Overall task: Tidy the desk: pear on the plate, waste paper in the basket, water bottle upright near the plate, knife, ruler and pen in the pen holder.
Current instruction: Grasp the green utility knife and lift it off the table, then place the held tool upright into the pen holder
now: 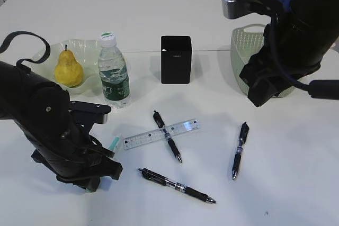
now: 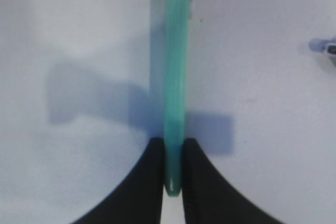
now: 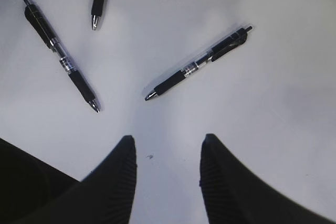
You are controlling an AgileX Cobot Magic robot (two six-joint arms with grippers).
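Two pens (image 1: pixel 238 150) apart, desk (image 1: pixel 296 173) around

White desk (image 1: pixel 296 183). Yellow pear (image 1: pixel 68 70), dark stem, on pale green translucent plate (image 1: pixel 85 46). Clear bottle (image 1: pixel 114 72) w/ dark green label, white cap. Matte black pen holder (image 1: pixel 176 59). Sage-green perforated basket (image 1: pixel 244 46). Clear ruler (image 1: pixel 161 134), dark markings. 3 black pens, nearest (image 1: pixel 176 185). Teal item (image 2: pixel 175 77), prob. the knife, btw black fingers (image 2: pixel 149 182).

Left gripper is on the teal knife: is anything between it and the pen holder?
Partly. The left gripper pinches the teal knife at the front left of the desk. The ruler, with a pen crossing it, lies flat between there and the pen holder; lifting over them should clear.
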